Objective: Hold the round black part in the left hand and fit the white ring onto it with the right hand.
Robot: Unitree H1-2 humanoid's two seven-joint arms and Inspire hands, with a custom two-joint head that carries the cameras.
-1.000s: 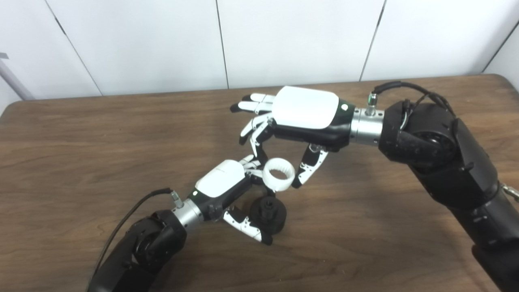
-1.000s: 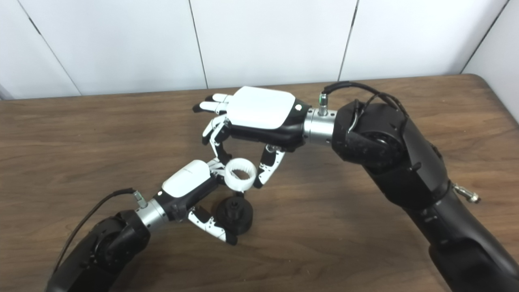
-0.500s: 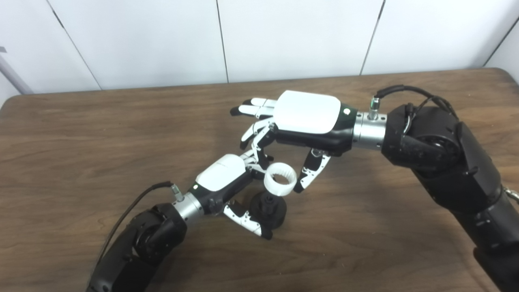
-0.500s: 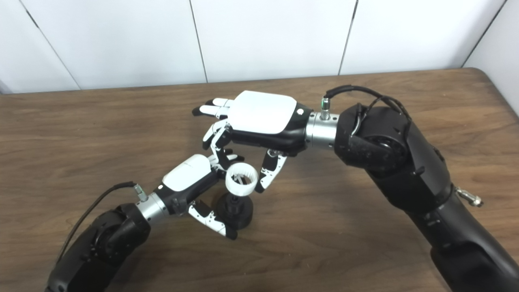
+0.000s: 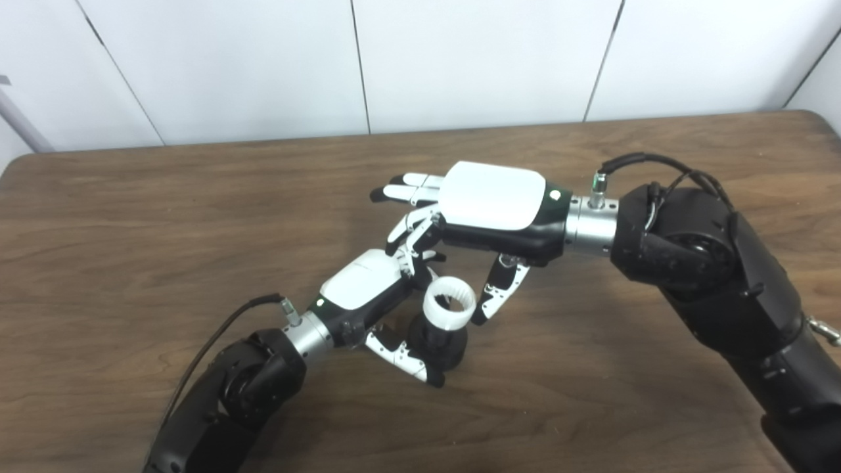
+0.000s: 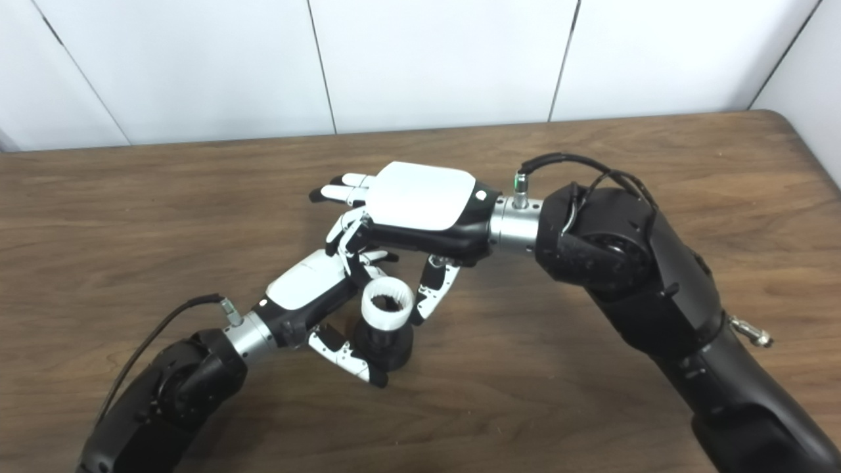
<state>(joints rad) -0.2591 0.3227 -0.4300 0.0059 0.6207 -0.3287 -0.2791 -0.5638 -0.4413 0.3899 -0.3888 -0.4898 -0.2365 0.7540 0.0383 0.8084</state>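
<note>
The round black part (image 5: 441,347) stands on the wooden table (image 5: 131,236), just left of centre. My left hand (image 5: 363,293) is shut on it, thumb in front and fingers behind. A white toothed ring (image 5: 449,309) sits tilted over the black part's top post. My right hand (image 5: 489,207) hovers above it, palm down. It pinches the ring between its thumb (image 5: 494,297) on the right and a bent finger on the left. In the right eye view the ring (image 6: 387,309) hides the top of the black part (image 6: 389,347).
A white panelled wall (image 5: 460,59) runs behind the table's far edge. My right forearm (image 5: 716,276) crosses the table's right half. A black cable (image 5: 217,335) loops from the left wrist.
The right hand has come down and slightly toward me, lowering the white ring from the air onto the black part's top. The left hand keeps its hold. The camera tilted a little.
</note>
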